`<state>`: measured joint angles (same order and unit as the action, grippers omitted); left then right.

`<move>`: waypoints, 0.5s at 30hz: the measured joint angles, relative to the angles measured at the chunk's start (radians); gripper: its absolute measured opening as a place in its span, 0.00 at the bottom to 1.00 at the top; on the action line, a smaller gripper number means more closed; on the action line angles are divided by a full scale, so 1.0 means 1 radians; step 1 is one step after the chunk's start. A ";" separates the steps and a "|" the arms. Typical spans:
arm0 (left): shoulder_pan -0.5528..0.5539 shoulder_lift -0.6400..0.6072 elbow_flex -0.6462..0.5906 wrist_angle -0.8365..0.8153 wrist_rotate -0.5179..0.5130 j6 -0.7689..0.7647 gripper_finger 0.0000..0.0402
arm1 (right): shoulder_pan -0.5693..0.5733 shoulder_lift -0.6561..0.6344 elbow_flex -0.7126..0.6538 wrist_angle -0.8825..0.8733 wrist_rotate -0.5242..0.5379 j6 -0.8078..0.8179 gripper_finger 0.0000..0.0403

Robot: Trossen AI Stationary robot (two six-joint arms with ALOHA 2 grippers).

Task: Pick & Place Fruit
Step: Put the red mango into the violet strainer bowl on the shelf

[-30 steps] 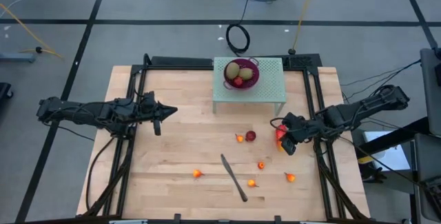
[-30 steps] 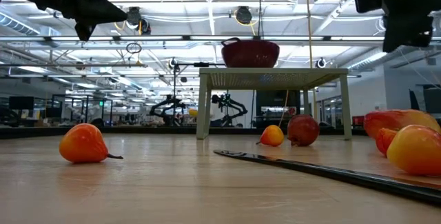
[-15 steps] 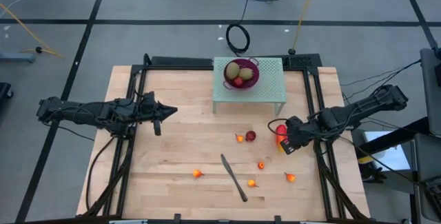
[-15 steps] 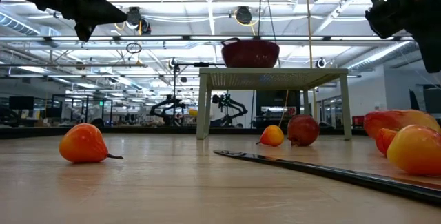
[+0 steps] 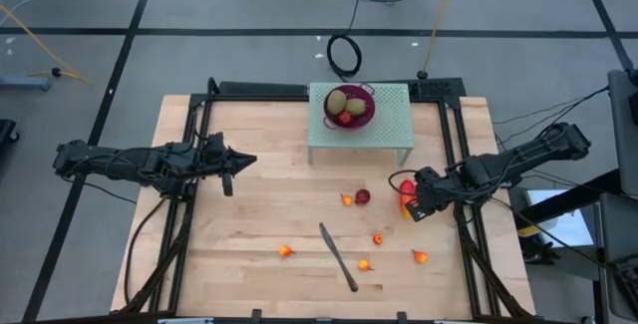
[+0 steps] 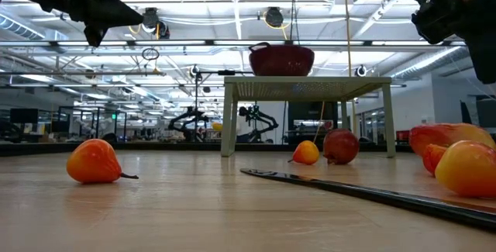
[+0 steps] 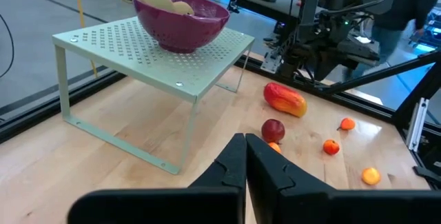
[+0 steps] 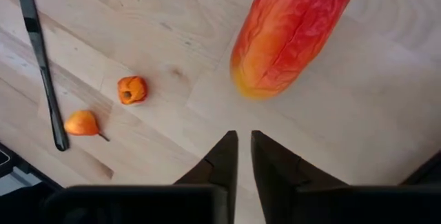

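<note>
Over the right side of the table, the right gripper (image 8: 243, 145) is hovering well above the wood with its two dark fingers standing a narrow slit apart, holding nothing and touching nothing; the red-yellow mango (image 8: 289, 27) is lying on the boards just ahead of the fingertips, apart from them. Across the table, the left gripper (image 7: 245, 149) is hanging above the left half with its fingers pressed fully together and empty, pointing toward the middle. Near the table's right edge the mango (image 5: 405, 198) is sitting close beside the right arm's wrist, while a dark red round fruit (image 5: 363, 196) and a tiny orange-red piece (image 5: 347, 200) are resting just beside each other nearer the centre. Four more tiny orange-red pieces are lying scattered toward the front edge, one (image 5: 285, 251) alone on the left of the knife (image 5: 338, 256) and the others to its right, leaving wide bare wood around the left arm. At the far middle edge a pale perforated stand (image 5: 391, 125) is carrying the purple bowl (image 5: 363, 113), and two kiwis (image 5: 338, 99) together with some red fruit are sitting inside it.
</note>
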<state>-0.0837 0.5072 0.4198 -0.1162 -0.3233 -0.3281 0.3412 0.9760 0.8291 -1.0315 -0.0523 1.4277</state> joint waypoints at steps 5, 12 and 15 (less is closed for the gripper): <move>0.000 0.000 0.000 0.000 0.000 -0.002 0.03 | 0.000 0.000 0.000 0.005 0.000 0.000 0.23; 0.000 0.000 0.000 0.001 0.000 0.004 0.01 | 0.000 0.000 0.000 0.024 0.004 0.001 0.40; 0.000 0.000 0.000 0.001 0.000 0.005 0.01 | 0.000 0.000 0.000 0.025 0.055 0.001 0.47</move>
<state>-0.0834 0.5072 0.4198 -0.1154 -0.3237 -0.3233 0.3412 0.9760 0.8291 -1.0069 0.0031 1.4288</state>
